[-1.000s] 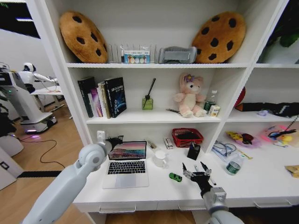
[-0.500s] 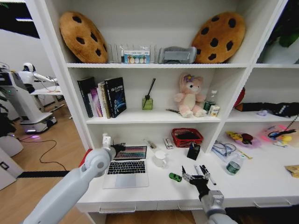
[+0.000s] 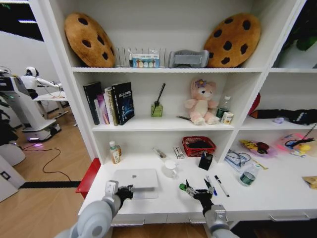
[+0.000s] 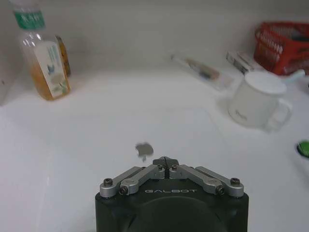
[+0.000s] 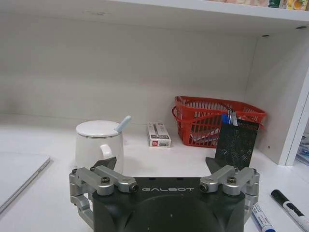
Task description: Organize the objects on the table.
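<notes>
The silver laptop [image 3: 134,179] lies nearly closed on the white table [image 3: 270,194], its lid [image 4: 120,125] carrying a grey logo. My left gripper [image 3: 127,190] [image 4: 165,161] hovers shut over the lid's front edge, holding nothing. The green toy car [image 3: 182,187] [image 4: 304,148] sits right of the laptop, just left of my right gripper [image 3: 197,190] [image 5: 158,165], which is open and empty near the table's front. A blue pen [image 3: 210,184] [image 5: 263,217] and a black pen [image 3: 221,186] [image 5: 288,208] lie to that gripper's right.
A white lidded mug [image 3: 170,168] [image 5: 99,140] stands behind the car. Behind it are a red mesh basket [image 3: 198,146], a black mesh pen holder [image 3: 205,160] and a small box [image 5: 158,135]. An orange bottle [image 3: 115,152] stands at the back left, a water bottle [image 3: 248,174] on the right.
The laptop's lid has gone from open to nearly closed. My left arm has dropped back to the table's front edge. My right gripper has shifted left, close to the green car.
</notes>
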